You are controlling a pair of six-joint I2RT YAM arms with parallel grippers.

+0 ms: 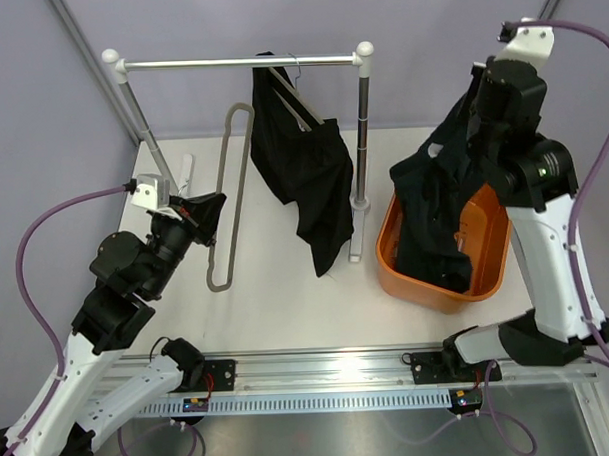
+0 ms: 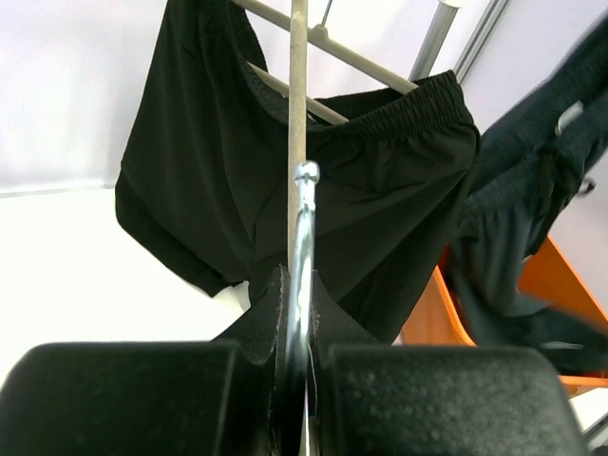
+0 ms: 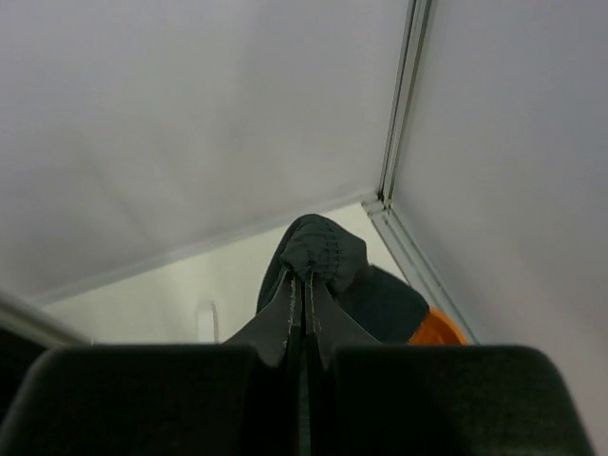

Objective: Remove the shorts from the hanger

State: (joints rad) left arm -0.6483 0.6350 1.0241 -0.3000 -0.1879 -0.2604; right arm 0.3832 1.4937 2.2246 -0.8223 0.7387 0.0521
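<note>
Hanging from the rack bar (image 1: 239,62) at the back of the table (image 1: 287,309), as the overhead view has it, a hanger (image 1: 302,96) carries one pair of black shorts, the hung pair (image 1: 303,173). It droops askew, one leg reaching lower on the right. The left gripper (image 1: 212,206) is raised to the left of it, its tip right at a long grey loop (image 1: 235,180). Over on the right, the right arm (image 1: 528,170) is raised. A second pair, the lifted pair (image 1: 429,199), trails from up by its wrist down into an orange bin (image 1: 401,270). That arm's fingers are hidden from this angle.

From the left wrist, the fingers are pressed together on a thin metal strip (image 2: 304,228) with no gap showing, and a pale rod (image 2: 297,95) rises in line beyond it. I cannot tell whether the strip belongs to the loop. Behind it the hung pair fills the view, its elastic waistband stretched over the hanger. To the right, the lifted pair droops over the bin.

From the right wrist, the right gripper (image 3: 302,285) is clamped tight on a bunched fold of the lifted pair, which pokes up past the fingertips. A sliver of the bin shows below it.
</note>
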